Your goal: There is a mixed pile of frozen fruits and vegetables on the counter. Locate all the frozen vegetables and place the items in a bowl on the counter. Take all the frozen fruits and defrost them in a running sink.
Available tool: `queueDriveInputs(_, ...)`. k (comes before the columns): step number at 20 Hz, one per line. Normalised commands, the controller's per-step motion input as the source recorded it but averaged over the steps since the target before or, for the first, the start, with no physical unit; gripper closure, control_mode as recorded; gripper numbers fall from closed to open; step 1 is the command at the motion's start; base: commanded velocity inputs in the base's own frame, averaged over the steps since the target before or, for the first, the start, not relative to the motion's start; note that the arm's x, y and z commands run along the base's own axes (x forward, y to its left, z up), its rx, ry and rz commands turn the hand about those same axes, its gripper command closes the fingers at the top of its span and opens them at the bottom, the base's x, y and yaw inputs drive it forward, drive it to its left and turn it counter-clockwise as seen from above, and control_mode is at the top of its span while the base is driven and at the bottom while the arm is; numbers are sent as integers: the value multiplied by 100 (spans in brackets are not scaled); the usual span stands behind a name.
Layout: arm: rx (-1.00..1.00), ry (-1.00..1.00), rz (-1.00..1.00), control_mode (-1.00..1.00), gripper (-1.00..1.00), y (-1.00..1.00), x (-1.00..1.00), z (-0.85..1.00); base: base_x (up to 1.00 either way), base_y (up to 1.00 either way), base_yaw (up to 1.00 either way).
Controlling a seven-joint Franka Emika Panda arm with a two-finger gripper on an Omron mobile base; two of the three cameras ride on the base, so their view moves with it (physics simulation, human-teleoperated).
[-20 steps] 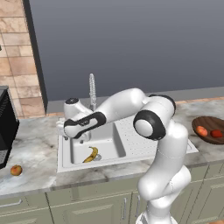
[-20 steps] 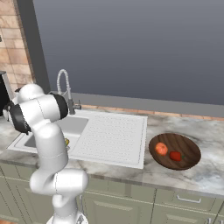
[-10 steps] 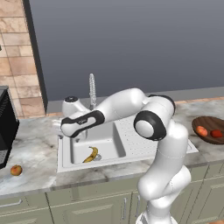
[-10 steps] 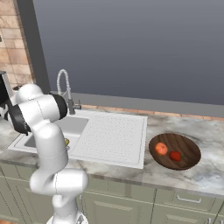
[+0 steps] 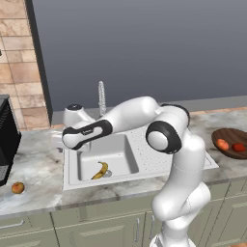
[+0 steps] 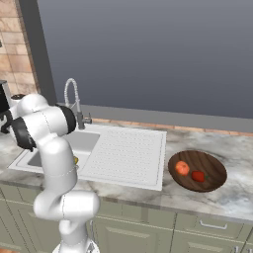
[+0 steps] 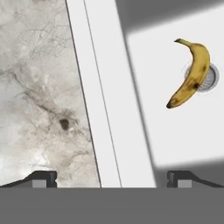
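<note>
The yellow banana [image 5: 100, 170] lies in the white sink [image 5: 120, 159] basin, and in the hand view the banana [image 7: 190, 81] rests across the drain. A small round orange fruit [image 5: 18, 187] sits alone on the counter [image 5: 38, 169], left of the sink. The wooden bowl [image 5: 230, 135] at the far right holds an orange-red ball [image 5: 222, 144] and a bright red piece [image 5: 239, 147]; the bowl [image 6: 207, 160] shows both in the right base view too. My gripper [image 7: 113, 179] hangs open and empty over the sink's left rim [image 7: 109, 109], left of the banana.
A tall chrome spring-coil faucet [image 5: 102, 96] stands behind the basin. A black appliance [image 5: 7, 140] sits at the counter's far left beside a brick wall. The dotted drainboard [image 6: 131, 150] lies between basin and bowl.
The hand has drifted a little to the left, from over the basin to its left rim. The jaws stay open. The banana, the fruit and the bowl have not moved.
</note>
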Motion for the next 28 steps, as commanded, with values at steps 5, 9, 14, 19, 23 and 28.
queueDriveInputs(5, 0, 0, 6, -100, -100, 23, -6, 7, 0, 0, 0)
queueDriveInputs(9, 0, 0, 4, -100, -100, 23, -11, 7, 0, 0, 0)
queueDriveInputs(14, 0, 0, 1, -100, -100, 20, -15, 5, 0, 0, 0)
queueDriveInputs(19, 0, 0, 0, -100, -100, 13, -21, 3, 0, 0, 0)
queueDriveInputs(23, 0, 0, 0, -100, -100, 14, -20, 4, 0, 0, 0)
queueDriveInputs(28, 0, 0, 0, -100, -100, 17, -15, 6, 0, 0, 0)
